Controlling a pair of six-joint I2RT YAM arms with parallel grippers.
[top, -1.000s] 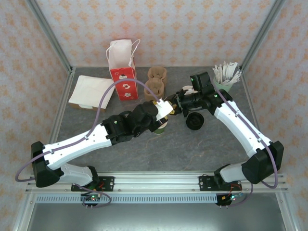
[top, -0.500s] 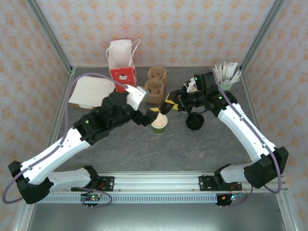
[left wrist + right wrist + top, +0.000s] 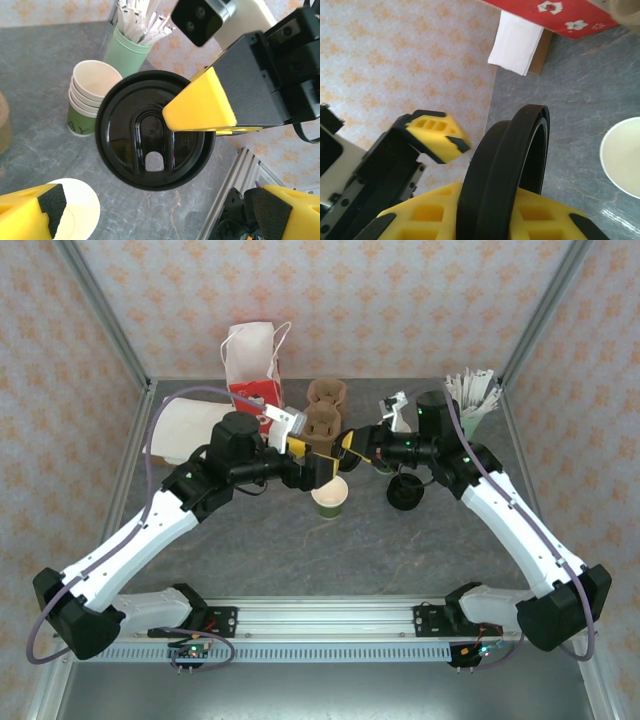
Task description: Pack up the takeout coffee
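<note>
The right gripper (image 3: 348,448) is clenched on a black lid (image 3: 155,130), one yellow finger (image 3: 200,107) lying flat across the lid's top face, so that the right wrist view shows the lid edge-on between its jaws (image 3: 505,165). Facing it, just short of the lid, the left gripper (image 3: 308,465) is released, its jaws spread wide with nothing between them. An open green cup (image 3: 330,497), cream inside, stands on the table below and just ahead of the left jaws, under the held lid but apart from it. Beyond the lid from the left jaws stands a stack of cups (image 3: 90,100) beside the mint cup of sticks (image 3: 127,50). A second lid (image 3: 405,492) lies on the table beneath the right wrist.
</note>
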